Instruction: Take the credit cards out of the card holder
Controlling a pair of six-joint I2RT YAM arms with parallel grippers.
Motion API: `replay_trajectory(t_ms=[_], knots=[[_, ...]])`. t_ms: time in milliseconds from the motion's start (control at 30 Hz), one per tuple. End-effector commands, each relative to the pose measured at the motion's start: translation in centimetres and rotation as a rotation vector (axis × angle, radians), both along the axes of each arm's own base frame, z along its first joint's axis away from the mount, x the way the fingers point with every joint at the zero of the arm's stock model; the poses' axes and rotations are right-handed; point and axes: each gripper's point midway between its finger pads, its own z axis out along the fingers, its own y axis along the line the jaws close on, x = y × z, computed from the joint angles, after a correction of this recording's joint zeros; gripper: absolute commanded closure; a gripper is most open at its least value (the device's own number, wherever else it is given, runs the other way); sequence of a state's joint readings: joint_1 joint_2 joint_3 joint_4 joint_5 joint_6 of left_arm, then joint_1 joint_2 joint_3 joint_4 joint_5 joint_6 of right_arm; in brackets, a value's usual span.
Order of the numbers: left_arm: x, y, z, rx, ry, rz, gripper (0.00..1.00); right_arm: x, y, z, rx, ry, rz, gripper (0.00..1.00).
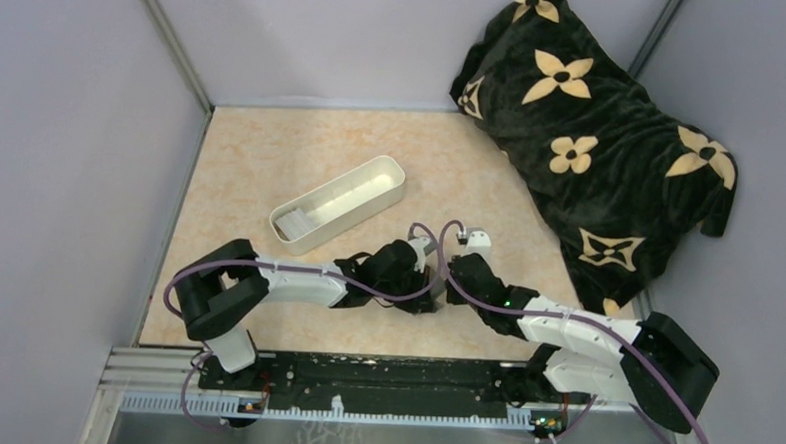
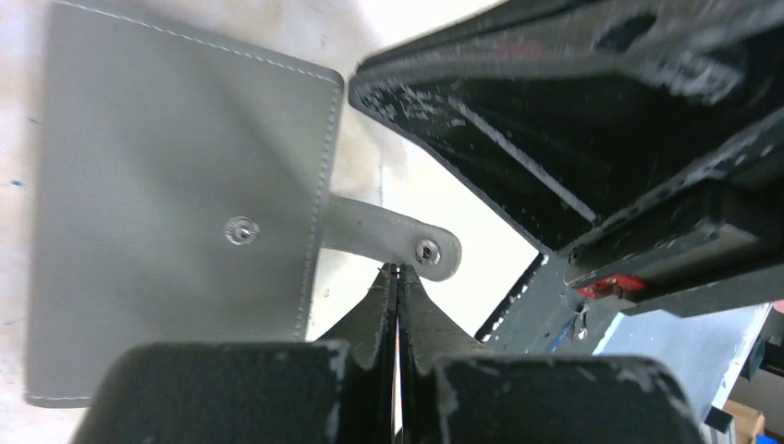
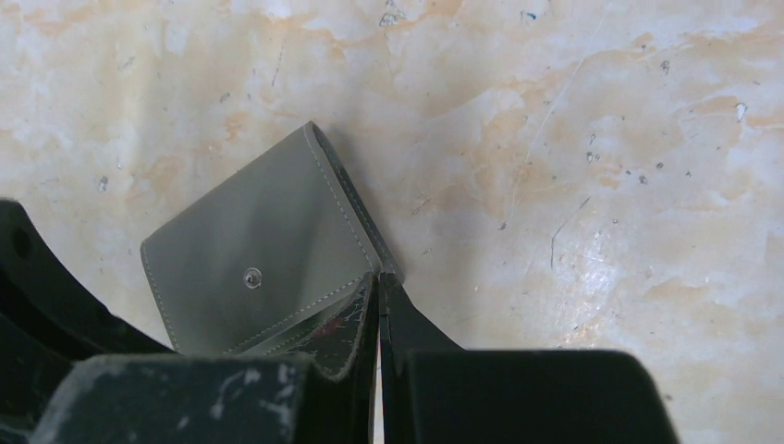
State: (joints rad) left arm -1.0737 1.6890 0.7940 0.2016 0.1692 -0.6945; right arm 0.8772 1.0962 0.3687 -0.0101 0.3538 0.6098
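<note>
The card holder (image 2: pixel 185 213) is a flat grey wallet lying closed on the marbled table, and its strap tab (image 2: pixel 398 236) with a snap sticks out to the side. My left gripper (image 2: pixel 398 270) is shut, with its tips against the lower edge of that tab and nothing between them. My right gripper (image 3: pixel 381 277) is also shut, its tips at the near corner of the card holder (image 3: pixel 259 259) and one finger lying over its lower edge. In the top view both grippers (image 1: pixel 436 282) meet at mid-table and cover the wallet. The credit cards are hidden.
A long white tray (image 1: pixel 338 204) lies diagonally behind the grippers. A black blanket with cream flowers (image 1: pixel 593 141) fills the back right corner. Grey walls close the table on the left, back and right. The right arm's black body (image 2: pixel 592 139) looms close in the left wrist view.
</note>
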Motion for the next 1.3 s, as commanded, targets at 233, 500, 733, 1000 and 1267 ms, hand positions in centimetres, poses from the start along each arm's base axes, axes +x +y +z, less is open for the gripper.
replay_trajectory(t_ms=[233,500,733,1000,1267], knots=[[-0.7,-2.1,-1.2,-0.005,-0.006,-0.016,0.98,0.8,0.2,4.4,0.117,-0.083,-0.019,1.0],[0.5,-3.1,-1.5,0.011,-0.045,-0.01,0.97,-0.6,-1.1,4.6,0.104,-0.083,0.003,1.0],[1.7,-1.6,3.0,-0.003,-0.144,0.049,0.9,-0.9,-0.9,3.3,0.111,-0.051,-0.002,1.0],[3.0,3.0,8.6,-0.05,-0.266,0.207,0.43,-1.0,1.7,0.7,0.148,0.027,0.058,1.0],[4.4,9.7,3.9,0.147,-0.316,0.396,0.23,0.6,4.1,0.3,0.134,0.03,0.094,1.0]])
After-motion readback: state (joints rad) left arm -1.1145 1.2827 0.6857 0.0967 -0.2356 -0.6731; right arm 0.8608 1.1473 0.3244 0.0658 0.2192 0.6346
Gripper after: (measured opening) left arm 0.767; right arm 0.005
